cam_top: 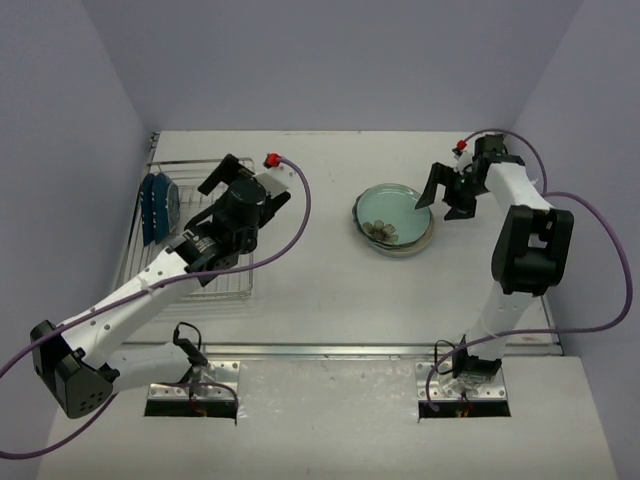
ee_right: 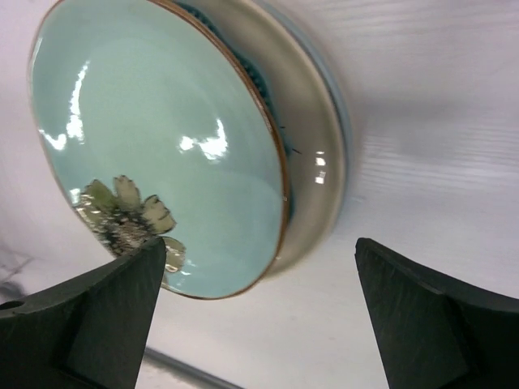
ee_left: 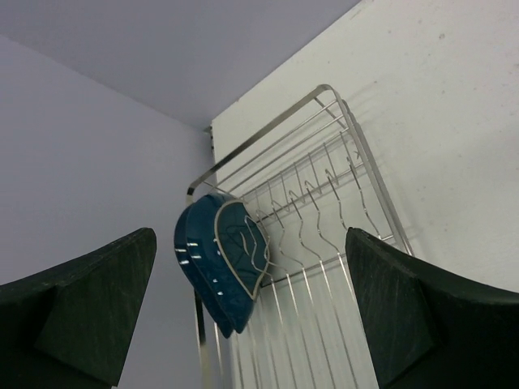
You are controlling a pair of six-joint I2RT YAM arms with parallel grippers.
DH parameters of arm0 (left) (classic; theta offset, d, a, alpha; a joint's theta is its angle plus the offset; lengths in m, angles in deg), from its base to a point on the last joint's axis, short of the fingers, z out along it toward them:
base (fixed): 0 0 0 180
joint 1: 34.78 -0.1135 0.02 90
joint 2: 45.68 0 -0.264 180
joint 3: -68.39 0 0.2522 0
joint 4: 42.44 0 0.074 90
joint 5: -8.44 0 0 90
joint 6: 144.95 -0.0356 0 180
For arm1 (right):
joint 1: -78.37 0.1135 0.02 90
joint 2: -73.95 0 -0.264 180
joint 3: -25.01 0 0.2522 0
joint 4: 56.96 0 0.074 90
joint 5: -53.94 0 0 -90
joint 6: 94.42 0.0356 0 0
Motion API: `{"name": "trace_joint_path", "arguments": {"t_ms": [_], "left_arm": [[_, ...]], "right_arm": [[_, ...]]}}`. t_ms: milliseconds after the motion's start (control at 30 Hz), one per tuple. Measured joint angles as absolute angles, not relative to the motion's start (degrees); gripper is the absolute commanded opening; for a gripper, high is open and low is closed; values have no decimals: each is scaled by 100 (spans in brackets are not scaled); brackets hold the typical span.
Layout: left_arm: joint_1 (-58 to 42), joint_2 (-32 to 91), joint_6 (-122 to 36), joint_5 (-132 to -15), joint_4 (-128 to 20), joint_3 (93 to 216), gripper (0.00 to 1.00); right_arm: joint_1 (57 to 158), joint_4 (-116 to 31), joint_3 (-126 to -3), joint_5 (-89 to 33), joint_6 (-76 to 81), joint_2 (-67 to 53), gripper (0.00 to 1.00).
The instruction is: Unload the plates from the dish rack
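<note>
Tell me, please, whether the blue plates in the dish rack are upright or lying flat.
Upright: the blue plates stand on edge, held between the wires of the dish rack.

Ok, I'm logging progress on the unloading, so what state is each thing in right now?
Left pincer: open, empty, facing the rack.
Right pincer: open, empty, over the stack.
Teal plate: upright in the rack.
Navy plate: upright beside it.
Pale blue plate: flat, on top of the cream one.
Cream plate: flat on the table.
Dish rack: two plates left.
</note>
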State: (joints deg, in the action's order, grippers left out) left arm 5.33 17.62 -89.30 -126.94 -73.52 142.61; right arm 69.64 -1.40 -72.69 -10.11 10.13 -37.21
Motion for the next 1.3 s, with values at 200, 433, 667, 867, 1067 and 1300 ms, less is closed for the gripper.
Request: {"name": "trace_joint_path", "arguments": {"t_ms": [200, 433, 667, 867, 1067, 1300], "left_arm": [[-322, 2127, -7738, -12079, -8266, 14922, 91], [-2863, 2683, -6735, -10318, -9087, 15224, 58], [-4542, 3524, -6629, -8710, -9629, 15690, 42], [-5349, 4168, -6727, -7590, -9889, 16426, 42], [-5772, 4747, -6889, -7102, -9999, 17103, 41], [-5876, 5420, -6985, -6591, -10218, 17611, 37]], "right_arm": [[7267, -125, -7269, -2276, 556, -2834, 99], [7850, -557, -6813, -2737, 155, -1496, 99], [8545, -760, -6105, -2722, 78, -717, 99], [8640, -739, -5849, -2592, 152, -715, 99], [8677, -803, -5702, -2396, 165, -715, 99], [8677, -837, -5485, -2209, 182, -715, 99]]}}
